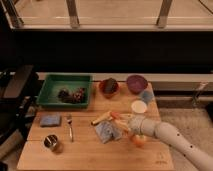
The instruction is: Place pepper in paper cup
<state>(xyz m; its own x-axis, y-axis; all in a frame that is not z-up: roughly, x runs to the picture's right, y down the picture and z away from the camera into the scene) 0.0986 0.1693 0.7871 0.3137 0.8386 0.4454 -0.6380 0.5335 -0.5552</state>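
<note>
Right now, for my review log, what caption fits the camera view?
Tool close by the pepper on the wooden table, paper cup standing just beyond it.
</note>
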